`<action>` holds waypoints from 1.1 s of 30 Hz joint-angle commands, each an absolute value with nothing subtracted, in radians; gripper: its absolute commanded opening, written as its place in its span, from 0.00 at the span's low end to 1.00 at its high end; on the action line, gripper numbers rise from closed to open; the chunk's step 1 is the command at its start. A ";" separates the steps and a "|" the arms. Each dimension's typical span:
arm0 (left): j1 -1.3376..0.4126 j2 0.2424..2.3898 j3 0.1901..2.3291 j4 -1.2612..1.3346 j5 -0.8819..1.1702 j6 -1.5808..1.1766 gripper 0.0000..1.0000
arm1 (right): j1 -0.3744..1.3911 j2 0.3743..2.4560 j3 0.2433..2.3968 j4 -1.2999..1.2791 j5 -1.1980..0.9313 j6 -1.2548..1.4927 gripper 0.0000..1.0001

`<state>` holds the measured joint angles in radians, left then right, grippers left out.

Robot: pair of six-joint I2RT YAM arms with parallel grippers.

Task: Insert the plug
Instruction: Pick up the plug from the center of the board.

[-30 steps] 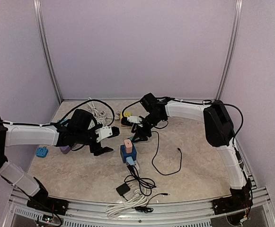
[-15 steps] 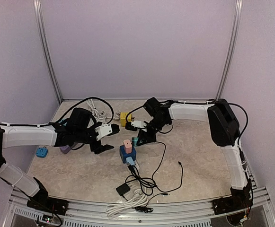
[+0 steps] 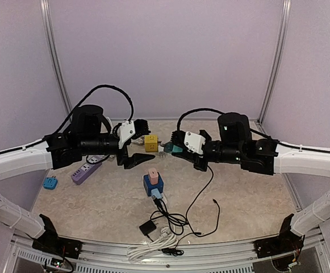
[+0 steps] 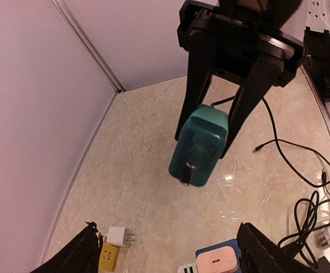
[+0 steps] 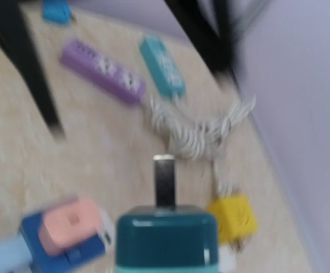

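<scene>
Pinched between the drawn-in fingers of the right hand (image 3: 172, 149): teal plug (image 3: 177, 149), raised off the surface, prong aimed toward 9 o'clock. At 9 o'clock of it, apart: left hand (image 3: 137, 143), spread wide, holding nothing. On the beige surface (image 3: 250, 199), nearest first: tangled black cable (image 3: 173, 219); blue socket cube (image 3: 153, 183) at 7 o'clock of the plug; purple power strip (image 3: 85, 170) at 8 o'clock of the left hand; yellow cube (image 3: 150, 142) beyond. Behind, plain lilac walls (image 3: 165, 57).
</scene>
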<state>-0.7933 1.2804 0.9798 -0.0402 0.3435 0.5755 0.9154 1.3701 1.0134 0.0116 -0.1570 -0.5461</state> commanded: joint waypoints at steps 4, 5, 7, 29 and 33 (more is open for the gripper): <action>-0.886 1.317 1.070 -0.075 0.365 0.668 0.72 | 1.047 1.323 0.971 0.154 0.031 -0.609 0.00; -0.893 1.321 1.078 -0.098 0.364 0.665 0.69 | 1.056 1.319 0.972 0.152 0.034 -0.605 0.00; -0.912 1.333 1.093 -0.136 0.367 0.663 0.65 | 1.061 1.313 0.977 0.141 0.043 -0.597 0.00; -0.947 1.362 1.110 -0.122 0.322 0.725 0.17 | 1.118 1.331 1.039 0.045 0.011 -0.615 0.00; -0.949 1.352 1.093 -0.093 0.313 0.703 0.00 | 1.119 1.327 1.033 0.042 0.034 -0.607 0.00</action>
